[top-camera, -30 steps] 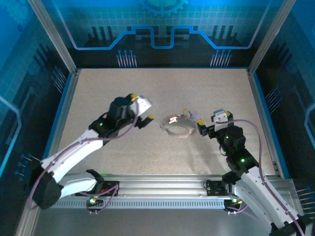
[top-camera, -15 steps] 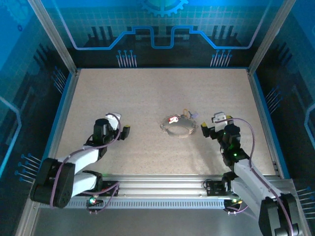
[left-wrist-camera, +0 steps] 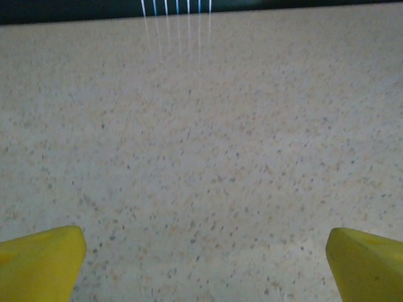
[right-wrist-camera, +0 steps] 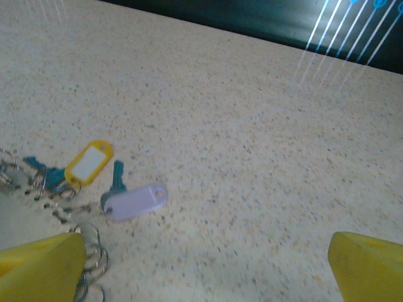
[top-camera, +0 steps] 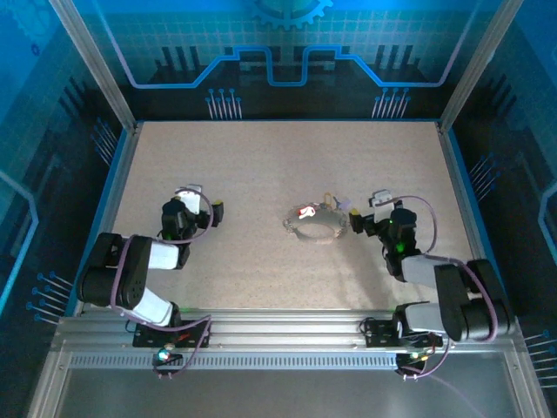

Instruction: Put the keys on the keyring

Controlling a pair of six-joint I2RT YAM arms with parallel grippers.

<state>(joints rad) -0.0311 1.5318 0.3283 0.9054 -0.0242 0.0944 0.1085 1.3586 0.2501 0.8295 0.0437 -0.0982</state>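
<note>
Both tools are spread wide and carry nothing. From above, the left tool point(top-camera: 204, 202) sits low over bare surface point(top-camera: 261, 165), well to the left of the work. The right tool point(top-camera: 364, 213) sits just right of the keyring point(top-camera: 311, 228), which lies flat near the middle of the surface. A red key point(top-camera: 305, 211) rests at the keyring's far edge.

The right wrist camera looks between the yellow fingertips point(right-wrist-camera: 44, 261) at a lilac tag point(right-wrist-camera: 134, 201) with a teal key point(right-wrist-camera: 116, 179) beside it. A yellow tag point(right-wrist-camera: 89, 162) lies further left, and small split rings point(right-wrist-camera: 88, 251) lie by the left fingertip. Whether any key is already threaded cannot be told.

The step in hand looks like a first pick. The right tool is the better placed. It should probably come down on the lilac tag across its narrow width, since a flat key offers little to pinch. The left tool has to cross to the keyring and pin it, or it will likely skate. The tangle of small rings could drag along with the key.
</note>
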